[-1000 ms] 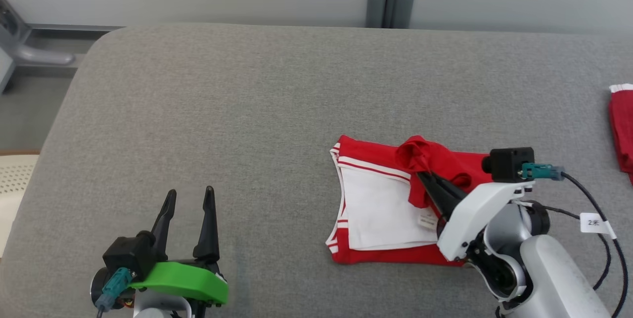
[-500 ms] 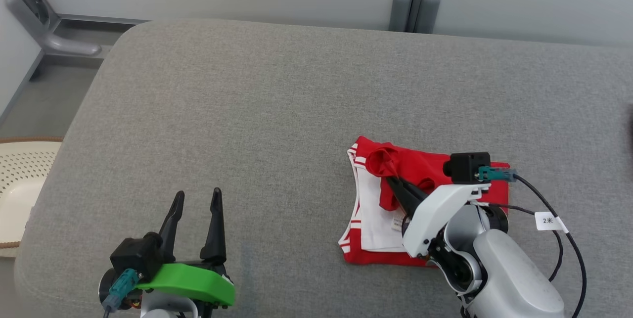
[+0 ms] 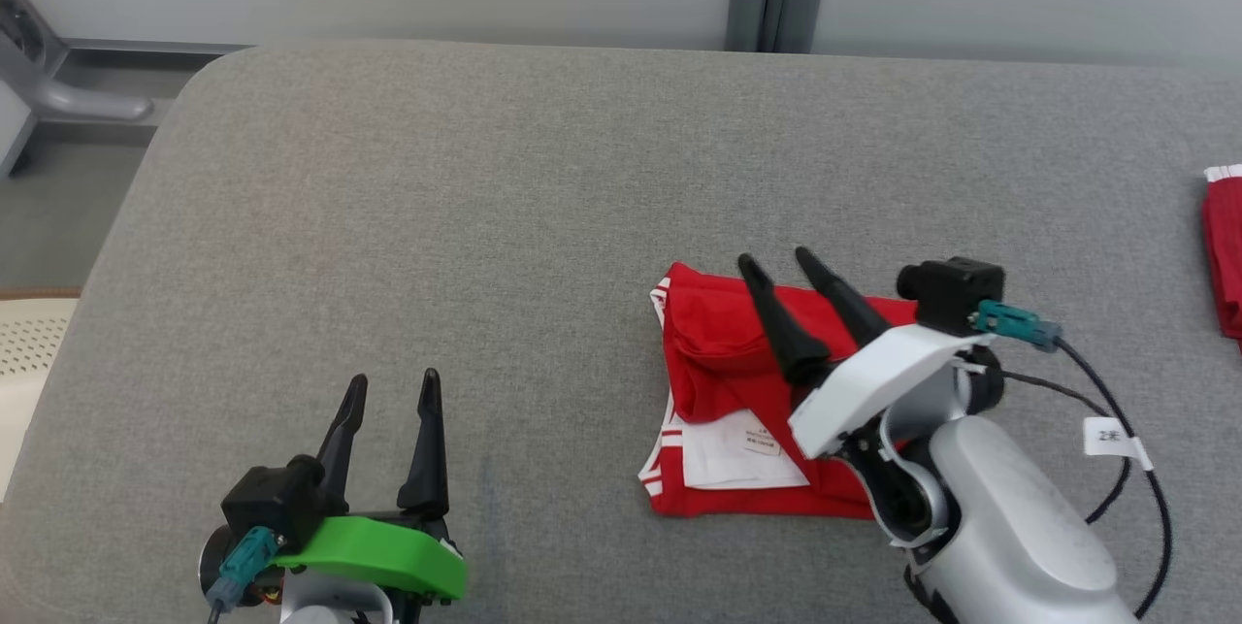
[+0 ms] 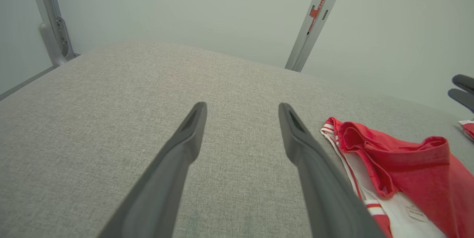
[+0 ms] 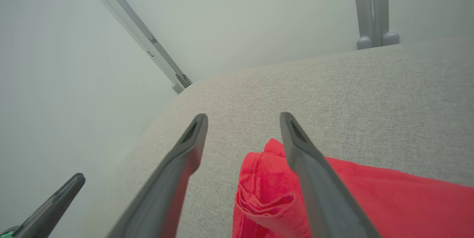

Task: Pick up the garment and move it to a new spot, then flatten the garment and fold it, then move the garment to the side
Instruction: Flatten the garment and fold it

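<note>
The right gripper (image 3: 775,261) stands spread and empty over the red-and-white garment (image 3: 723,352), which lies partly folded on the grey padded table (image 3: 466,207), right of centre. The left gripper (image 3: 393,379), likewise spread and empty, sits well apart near the table's front edge.

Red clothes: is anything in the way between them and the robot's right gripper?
No, nothing visible is. The right gripper, open, is right over the red garment's far edge, with no other thing between them.
</note>
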You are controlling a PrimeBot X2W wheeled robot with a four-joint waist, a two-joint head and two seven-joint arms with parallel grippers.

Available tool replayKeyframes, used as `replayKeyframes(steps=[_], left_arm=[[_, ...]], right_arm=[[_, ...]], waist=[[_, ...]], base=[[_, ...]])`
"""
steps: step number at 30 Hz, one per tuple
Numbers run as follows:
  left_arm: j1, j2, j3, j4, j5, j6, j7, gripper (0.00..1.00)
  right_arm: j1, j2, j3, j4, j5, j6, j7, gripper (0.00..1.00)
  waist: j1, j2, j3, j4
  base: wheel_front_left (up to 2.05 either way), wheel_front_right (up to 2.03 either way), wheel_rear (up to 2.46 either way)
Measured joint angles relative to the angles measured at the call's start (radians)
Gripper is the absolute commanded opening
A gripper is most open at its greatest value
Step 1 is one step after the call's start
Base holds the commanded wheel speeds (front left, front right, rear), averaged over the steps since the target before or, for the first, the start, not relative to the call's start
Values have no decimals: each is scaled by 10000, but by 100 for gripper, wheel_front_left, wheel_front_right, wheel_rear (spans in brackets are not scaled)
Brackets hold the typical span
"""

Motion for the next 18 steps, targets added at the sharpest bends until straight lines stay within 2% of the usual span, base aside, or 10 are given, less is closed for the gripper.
replayKeyframes(steps=[7, 12, 14, 16, 18], left_arm=[[0, -33, 27, 21, 40, -71, 0, 100], [-16, -61, 27, 31, 90, -81, 0, 100], [-27, -82, 17, 40, 107, -90, 0, 100], [-59, -98, 6, 67, 109, -123, 0, 100], [-124, -119, -8, 84, 109, -155, 0, 100]], right_arm=[[463, -527, -1152, -456, -1214, 0, -240, 100], [745, -917, -1260, -502, -2274, 0, -349, 100], [823, -1012, -993, -295, -2614, 0, -345, 42], [871, -1143, -673, 17, -2984, 0, -343, 15], [860, -1220, -337, 403, -3133, 0, -347, 0]], waist=[[0, 0, 19, -276], [0, 0, 110, -360], [0, 0, 163, -371], [0, 0, 203, -355], [0, 0, 240, -313]], base=[[0, 0, 0], [0, 0, 0], [0, 0, 0], [0, 0, 0], [0, 0, 0]])
